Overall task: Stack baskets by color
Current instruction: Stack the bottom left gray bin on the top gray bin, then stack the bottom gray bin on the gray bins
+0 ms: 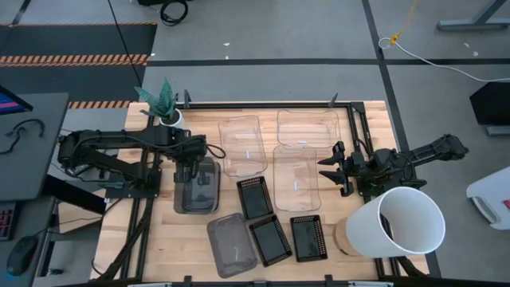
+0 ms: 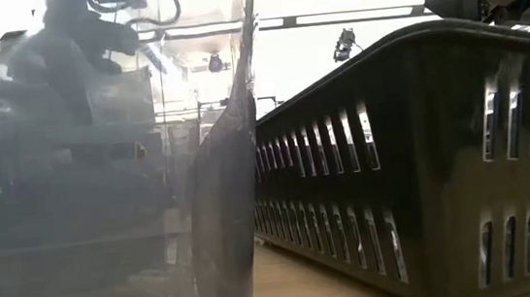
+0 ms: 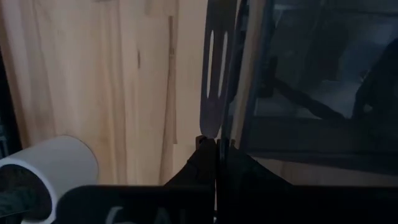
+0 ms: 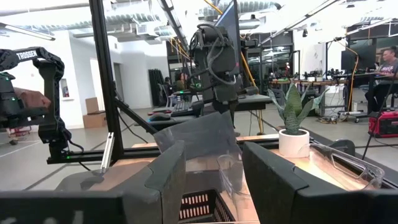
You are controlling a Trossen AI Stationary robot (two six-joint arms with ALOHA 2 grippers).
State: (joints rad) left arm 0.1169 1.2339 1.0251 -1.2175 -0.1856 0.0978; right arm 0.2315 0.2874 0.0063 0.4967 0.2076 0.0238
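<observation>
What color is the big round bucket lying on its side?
White; the bucket shows best in the high view.

floor [image 1: 263,32]: grey concrete, dark tape lines | desks [image 4: 311,78] behind | ceiling lights bright

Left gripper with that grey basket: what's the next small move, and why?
Probably open and let it go about where it is. The left gripper is shut on the rim of the grey basket, which the right wrist view shows tilted up, and its colour mate lies apart, empty. The right gripper waits open beside the clear baskets.
</observation>
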